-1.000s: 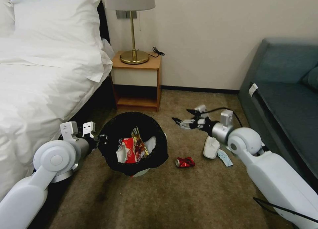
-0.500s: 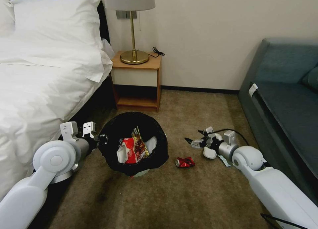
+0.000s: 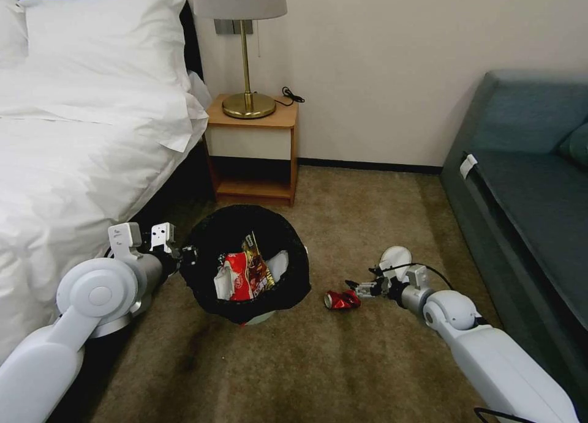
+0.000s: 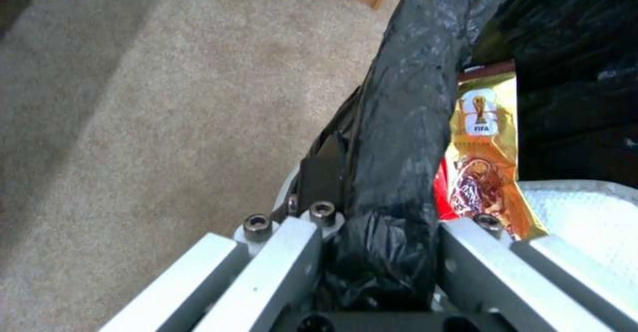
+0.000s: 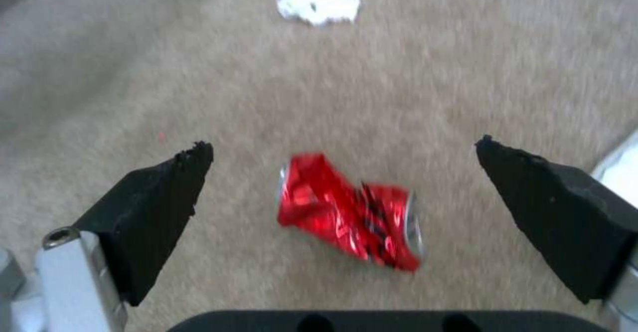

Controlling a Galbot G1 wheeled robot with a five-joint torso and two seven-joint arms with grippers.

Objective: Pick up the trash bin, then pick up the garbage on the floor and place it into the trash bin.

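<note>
The trash bin (image 3: 211, 230), lined with a glossy black bag, stands on the carpet beside the bed. My left gripper (image 3: 184, 254) is shut on its rim; the left wrist view shows the bag's rim (image 4: 405, 122) pinched in the left gripper (image 4: 379, 242). Red-white and gold wrappers (image 3: 248, 275) and a white tissue (image 3: 279, 265) lie inside. A crushed red can (image 3: 342, 299) lies on the floor right of the bin. My right gripper (image 3: 355, 286) is low over the floor near it and open. In the right wrist view the can (image 5: 349, 212) lies between the spread fingers of the right gripper (image 5: 342, 145).
A white slipper (image 3: 395, 258) lies just behind the right wrist. A crumpled white tissue (image 5: 318, 4) lies on the carpet beyond the can. The bed (image 3: 73, 166) is on the left, a nightstand (image 3: 254, 147) with a lamp at the wall, a dark sofa (image 3: 527, 184) on the right.
My right arm has come down and toward the can, from above the slipper to low over the floor near it, partly hiding the slipper. The left gripper and bin have barely moved.
</note>
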